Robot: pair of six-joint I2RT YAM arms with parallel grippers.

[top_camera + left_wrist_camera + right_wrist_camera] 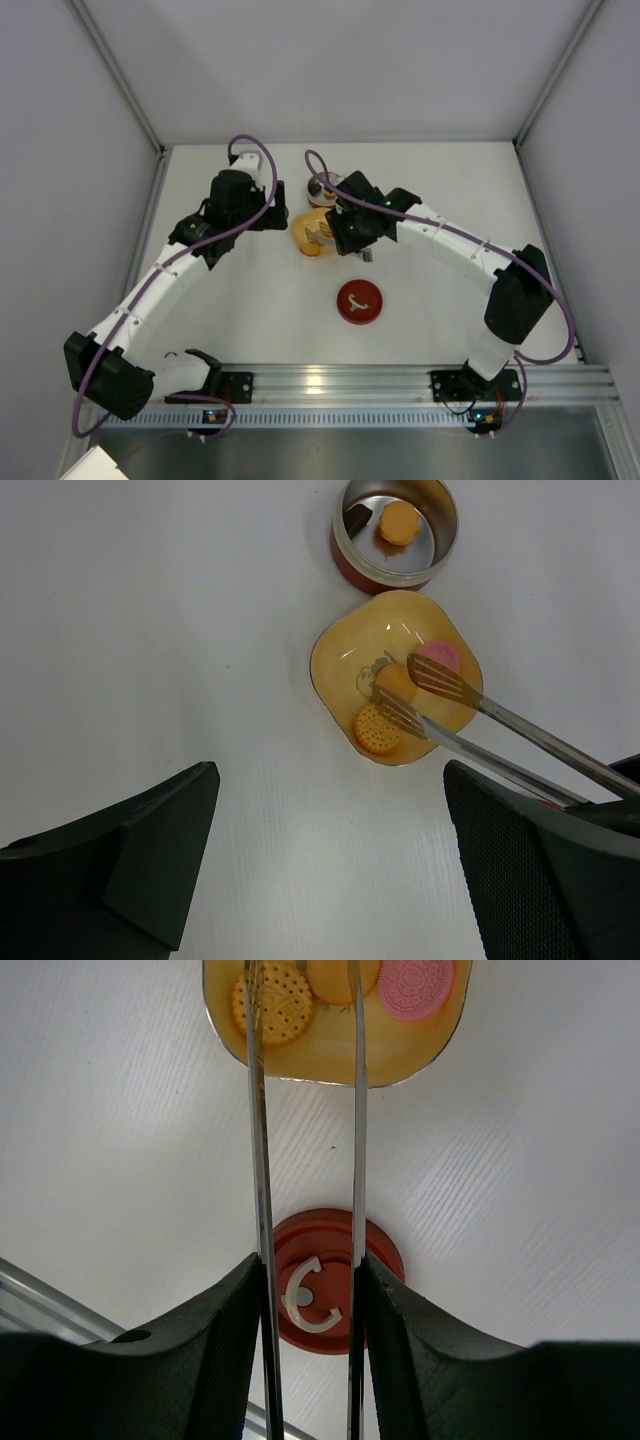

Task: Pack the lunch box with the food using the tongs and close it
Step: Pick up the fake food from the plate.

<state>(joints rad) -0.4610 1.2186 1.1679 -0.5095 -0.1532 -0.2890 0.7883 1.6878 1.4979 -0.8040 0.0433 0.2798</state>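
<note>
The lunch box, a red tin with a shiny inside, stands open with an orange piece and a dark piece in it. Its red lid lies flat nearer the arms' bases. My right gripper is shut on the tongs, whose tips reach into the yellow dish on either side of a plain orange piece. A dotted orange biscuit and a pink piece lie beside it. My left gripper hangs open over bare table, left of the dish.
The dish sits just in front of the tin at the middle back of the white table. White walls close the table at left, right and back. A metal rail runs along the near edge.
</note>
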